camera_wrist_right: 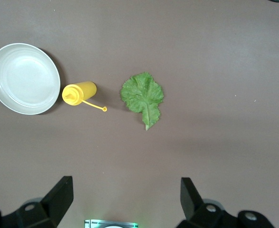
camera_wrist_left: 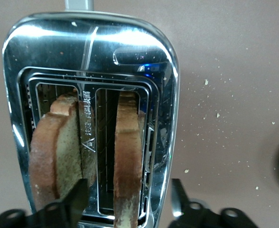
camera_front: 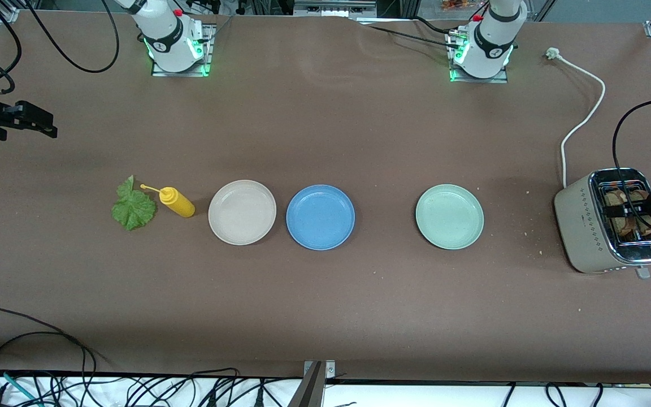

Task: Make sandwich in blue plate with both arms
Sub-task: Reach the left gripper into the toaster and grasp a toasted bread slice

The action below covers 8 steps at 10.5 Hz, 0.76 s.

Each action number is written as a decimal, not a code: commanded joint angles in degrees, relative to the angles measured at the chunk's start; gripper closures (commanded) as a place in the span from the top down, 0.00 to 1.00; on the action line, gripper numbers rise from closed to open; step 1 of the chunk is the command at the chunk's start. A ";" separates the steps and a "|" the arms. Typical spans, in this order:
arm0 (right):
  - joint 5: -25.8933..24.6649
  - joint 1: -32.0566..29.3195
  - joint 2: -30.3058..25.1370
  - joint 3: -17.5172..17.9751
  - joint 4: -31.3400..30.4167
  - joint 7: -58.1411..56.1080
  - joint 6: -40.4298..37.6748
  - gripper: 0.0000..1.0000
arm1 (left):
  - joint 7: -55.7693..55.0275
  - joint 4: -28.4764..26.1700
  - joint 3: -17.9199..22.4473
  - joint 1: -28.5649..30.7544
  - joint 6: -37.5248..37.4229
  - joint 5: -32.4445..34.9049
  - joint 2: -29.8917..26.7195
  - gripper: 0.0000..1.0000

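Two slices of brown bread stand upright in the slots of the toaster (camera_front: 585,220) at the left arm's end of the table. My left gripper (camera_wrist_left: 127,202) hangs over the toaster (camera_wrist_left: 89,52), open, its fingers on either side of one bread slice (camera_wrist_left: 128,156) with gaps showing. The other slice (camera_wrist_left: 54,147) stands in the neighbouring slot. In the front view the left gripper (camera_front: 633,212) partly hides the bread (camera_front: 619,198). The blue plate (camera_front: 320,217) lies bare mid-table. A green lettuce leaf (camera_front: 133,206) (camera_wrist_right: 143,95) lies toward the right arm's end. My right gripper (camera_front: 43,125) (camera_wrist_right: 125,199) waits open above the table.
A beige plate (camera_front: 242,212) (camera_wrist_right: 24,78) and a yellow squeeze bottle (camera_front: 177,202) (camera_wrist_right: 78,92) lie between the lettuce and the blue plate. A pale green plate (camera_front: 449,216) lies between the blue plate and the toaster. The toaster's white cord (camera_front: 585,118) trails toward the arm bases. Crumbs dot the table by the toaster.
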 commanded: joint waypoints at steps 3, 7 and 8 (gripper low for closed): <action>-0.33 0.00 0.34 0.05 1.24 0.01 -1.17 1.00 | 1.30 1.82 -0.41 -0.24 -0.60 1.43 0.45 0.00; -0.33 0.00 0.34 0.05 1.33 0.18 -1.08 1.00 | 1.64 1.91 -0.67 0.02 -2.60 1.35 -2.26 0.00; -0.33 0.00 0.34 0.05 1.33 0.01 -1.08 1.00 | 5.04 2.00 -0.59 0.28 -4.27 0.74 -3.93 0.00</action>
